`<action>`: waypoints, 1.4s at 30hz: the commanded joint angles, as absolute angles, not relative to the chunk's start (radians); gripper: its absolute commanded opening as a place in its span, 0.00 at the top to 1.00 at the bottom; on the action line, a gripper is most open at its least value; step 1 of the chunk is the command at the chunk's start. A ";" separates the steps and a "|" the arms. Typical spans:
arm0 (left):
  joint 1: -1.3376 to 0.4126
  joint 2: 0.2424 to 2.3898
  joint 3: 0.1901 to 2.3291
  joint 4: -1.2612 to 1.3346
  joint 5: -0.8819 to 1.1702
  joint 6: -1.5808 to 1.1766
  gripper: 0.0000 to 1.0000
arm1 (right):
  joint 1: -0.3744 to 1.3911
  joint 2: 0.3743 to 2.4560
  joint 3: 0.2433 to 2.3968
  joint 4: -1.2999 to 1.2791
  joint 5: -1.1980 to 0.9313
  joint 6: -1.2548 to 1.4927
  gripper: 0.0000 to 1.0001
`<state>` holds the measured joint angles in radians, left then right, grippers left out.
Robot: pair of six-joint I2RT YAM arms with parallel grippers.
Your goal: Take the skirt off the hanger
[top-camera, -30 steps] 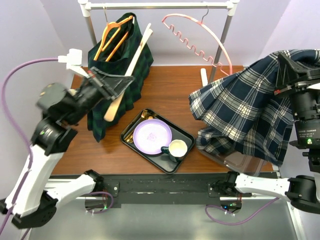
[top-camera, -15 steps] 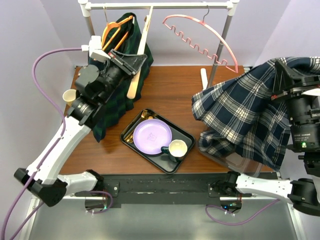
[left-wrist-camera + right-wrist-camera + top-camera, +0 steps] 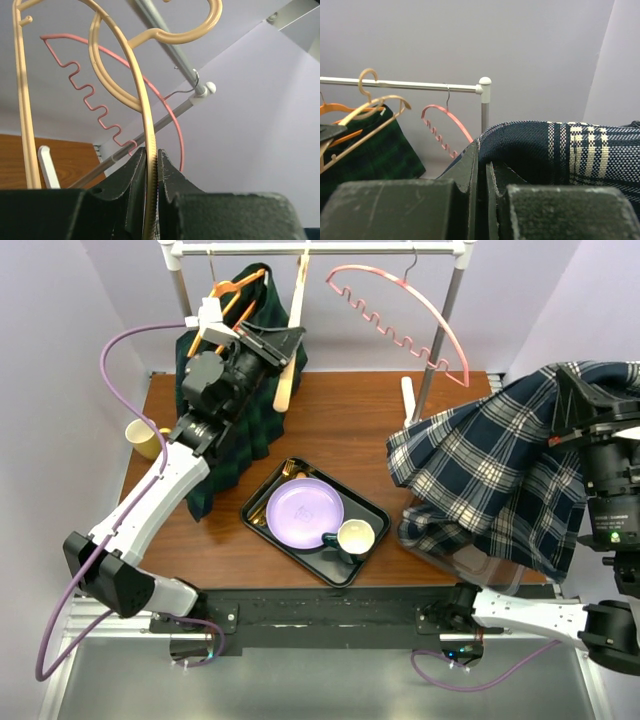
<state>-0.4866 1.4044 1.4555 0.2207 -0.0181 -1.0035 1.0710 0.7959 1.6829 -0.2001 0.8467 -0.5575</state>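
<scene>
**Bare hanger brought to the rail, skirt free in my other pincer**

A second ago my left arm was high, in front of the rail (image 3: 330,250), with the hanger (image 3: 283,392) slanting across the green skirt (image 3: 215,455). Since then I have swung that arm back. The hanger now stands nearly upright under the rail, with its hook right at the bar. From the right wrist view the hook looks to be over the bar. I cannot tell whether it bears any weight there yet.

My left pincer (image 3: 151,160) is pinching the thin curved arm of the hanger, jaws almost together on it. My right pincer (image 3: 481,150) is pressed shut on a fold of the skirt (image 3: 480,475). It has hardly moved in that second. The cloth only drifted a little and hangs in much the same drape.

The skirt is beyond the right end of the rail and nearer to me than it, well apart from the hanger. Nothing of it touches the hanger any longer.

As I judge it, the removal itself is done. What is left is tidying:
- let the hook settle on the bar before I ease my left jaws off
- lay the skirt down

If I open too soon, the hanger could slip off the bar.
</scene>
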 commanded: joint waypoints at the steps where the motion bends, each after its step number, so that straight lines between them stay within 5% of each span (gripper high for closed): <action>1: -0.476 1.384 1.483 0.405 -0.012 -0.991 1.00 | 1.072 0.779 1.675 -0.126 0.821 -0.569 1.00; 10: -0.443 1.427 1.433 0.455 0.017 -1.046 1.00 | 1.072 0.782 1.660 -0.118 0.862 -0.571 1.00; 19: -0.439 1.468 1.404 0.479 0.080 -1.052 0.99 | 1.072 0.839 1.603 0.139 1.002 -0.879 1.00; 21: -0.439 1.471 1.396 0.483 0.092 -1.052 0.93 | 1.071 0.851 1.612 0.166 1.005 -0.917 1.00; 28: -0.439 1.416 1.332 0.486 0.135 -0.960 0.31 | 1.072 0.908 1.595 0.425 1.042 -1.242 1.00; 31: -0.431 1.361 1.277 0.488 0.127 -0.939 0.12 | 1.071 0.920 1.633 0.439 0.973 -1.316 1.00; 34: -0.419 1.303 1.261 0.454 0.127 -0.872 0.00 | 1.071 0.952 1.678 0.487 0.908 -1.443 1.00; 42: -0.419 1.210 1.266 0.243 0.017 -0.664 0.00 | 1.071 0.933 1.542 0.488 0.931 -1.477 1.00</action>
<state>-0.4255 1.2697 1.2613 0.3424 0.0906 -0.8108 1.0710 0.9730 1.6516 0.4427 0.9775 -1.4235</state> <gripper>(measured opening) 0.997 0.037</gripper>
